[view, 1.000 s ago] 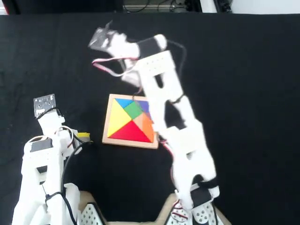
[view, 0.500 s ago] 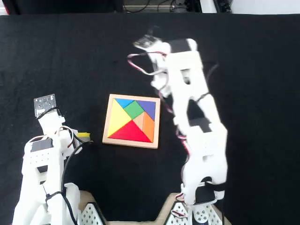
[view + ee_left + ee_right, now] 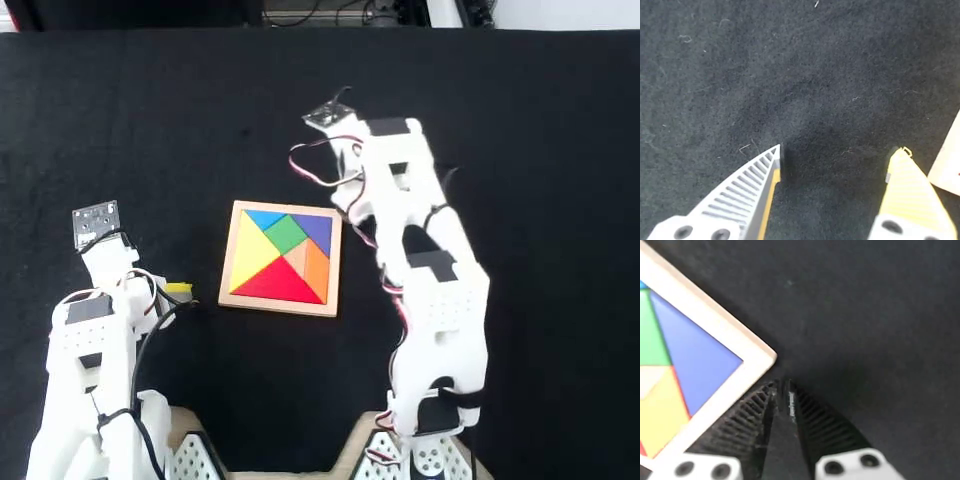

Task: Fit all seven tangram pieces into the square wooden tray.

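Note:
The square wooden tray (image 3: 229, 270) lies mid-table, filled with coloured tangram pieces: a yellow triangle (image 3: 250, 255), a red triangle (image 3: 275, 285), a green square (image 3: 286, 233), a blue piece (image 3: 316, 230) and an orange piece (image 3: 316, 266) among them. My right gripper (image 3: 782, 388) is shut on nothing, low over the black cloth just off the tray's corner (image 3: 760, 354), beside the blue piece (image 3: 695, 355). My left gripper (image 3: 837, 155) stands open and empty over bare cloth, left of the tray, whose edge (image 3: 951, 165) shows beside one finger.
A black cloth (image 3: 520, 150) covers the whole table. The right arm (image 3: 415, 240) stretches along the tray's right side. The left arm (image 3: 95, 330) is folded at the near left, its yellow fingertip (image 3: 178, 289) close to the tray's left edge.
The right arm has swung rightward, from above the tray's far side to beside its far right corner. The left arm has not moved.

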Motion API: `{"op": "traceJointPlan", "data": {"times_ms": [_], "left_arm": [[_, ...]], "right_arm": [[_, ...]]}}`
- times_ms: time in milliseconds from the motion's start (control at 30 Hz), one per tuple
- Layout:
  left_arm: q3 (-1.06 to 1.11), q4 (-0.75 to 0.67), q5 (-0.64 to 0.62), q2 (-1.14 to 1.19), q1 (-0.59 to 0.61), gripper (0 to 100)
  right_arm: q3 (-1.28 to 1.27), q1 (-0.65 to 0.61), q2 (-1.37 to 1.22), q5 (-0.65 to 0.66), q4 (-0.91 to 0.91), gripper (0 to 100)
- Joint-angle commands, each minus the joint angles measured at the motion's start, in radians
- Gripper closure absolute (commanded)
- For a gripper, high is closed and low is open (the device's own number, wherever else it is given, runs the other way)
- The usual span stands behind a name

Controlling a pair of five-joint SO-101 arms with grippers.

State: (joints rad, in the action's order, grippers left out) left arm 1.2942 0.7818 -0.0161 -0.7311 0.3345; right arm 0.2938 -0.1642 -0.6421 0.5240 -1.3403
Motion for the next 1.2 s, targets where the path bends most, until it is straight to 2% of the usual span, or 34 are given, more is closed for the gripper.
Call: {"op": "traceJointPlan", "data": {"times_ms": [0, 533, 633, 933, 1067, 1167], "left_arm": [[-0.007, -0.005, 0.012, -0.009, -0.012, 67], [-0.007, -0.005, 0.012, -0.009, -0.012, 67], [-0.007, -0.005, 0.012, -0.009, -0.012, 67], [-0.010, -0.005, 0.012, -0.009, -0.013, 67], [-0.016, 0.002, 0.012, -0.009, -0.013, 67], [-0.045, 0.006, 0.005, -0.009, -0.005, 67]], "right_arm": [[0.015, -0.040, 0.021, -0.005, 0.026, 98.8], [0.154, -0.069, -0.087, -0.006, 0.025, 98.8], [0.188, -0.055, -0.056, -0.006, -0.044, 98.8], [0.381, 0.081, 0.203, -0.031, -0.377, 98.8], [0.312, 0.129, 0.338, -0.138, -0.420, 98.8], [0.196, 0.167, 0.463, -0.153, -0.417, 98.8]]}}
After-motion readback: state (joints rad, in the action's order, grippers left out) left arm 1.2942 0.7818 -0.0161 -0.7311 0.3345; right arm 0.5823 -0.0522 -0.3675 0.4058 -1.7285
